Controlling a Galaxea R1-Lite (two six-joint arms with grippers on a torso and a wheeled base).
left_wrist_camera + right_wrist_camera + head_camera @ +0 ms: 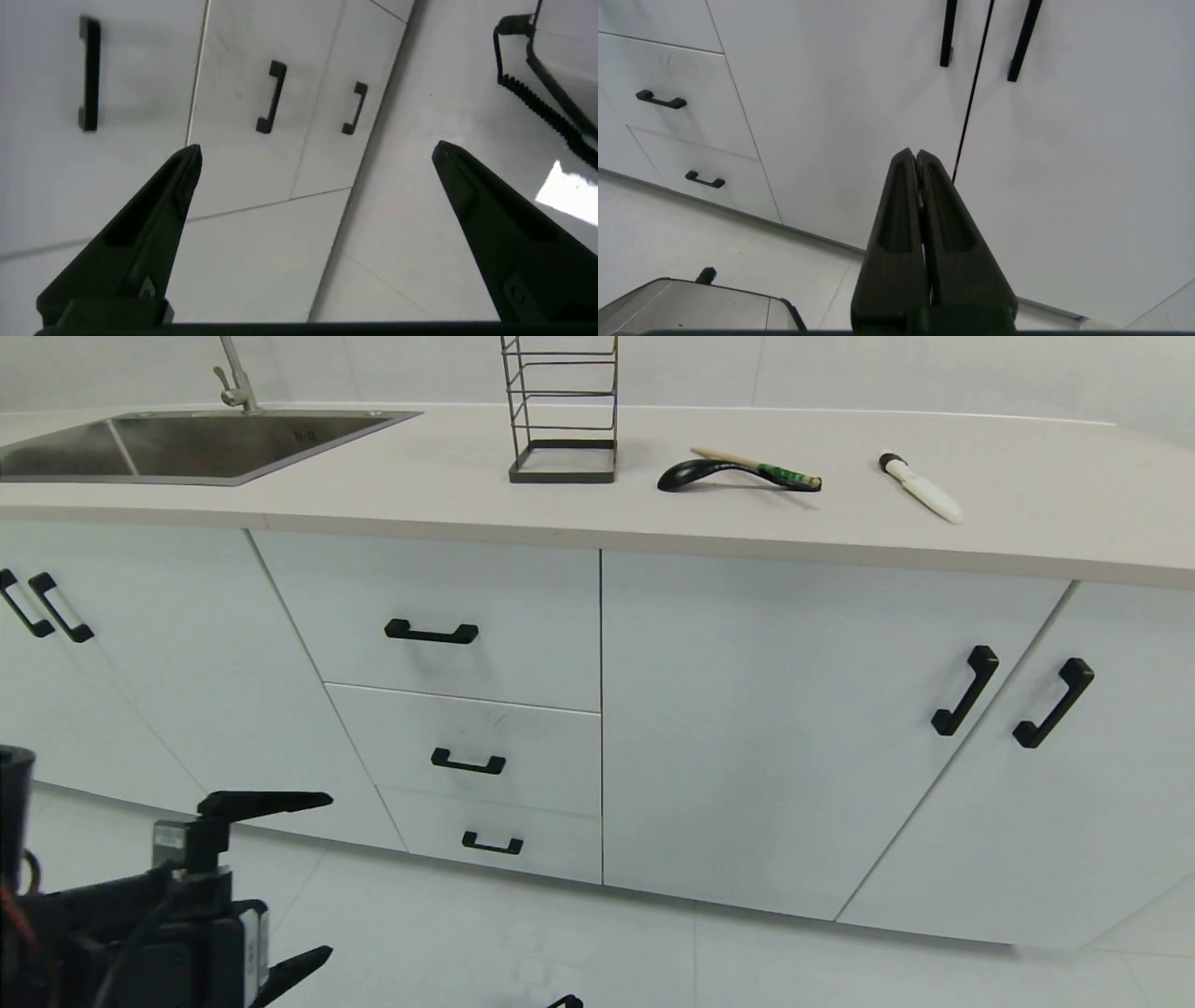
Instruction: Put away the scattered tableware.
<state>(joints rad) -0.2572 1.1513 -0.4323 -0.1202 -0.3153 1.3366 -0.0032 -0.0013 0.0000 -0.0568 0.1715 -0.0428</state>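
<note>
On the white countertop lie a black spoon, a wooden utensil with a green grip resting across it, and a white-handled tool farther right. A dark wire rack stands left of them. My left gripper hangs low at the lower left, near the floor, open with nothing between its fingers; in the left wrist view the left gripper faces the drawer fronts. My right gripper is shut and empty, pointing at the cabinet doors below the counter.
A steel sink with a tap sits at the counter's left end. Below it are three drawers with black handles and cabinet doors with handles. Pale floor tiles lie in front.
</note>
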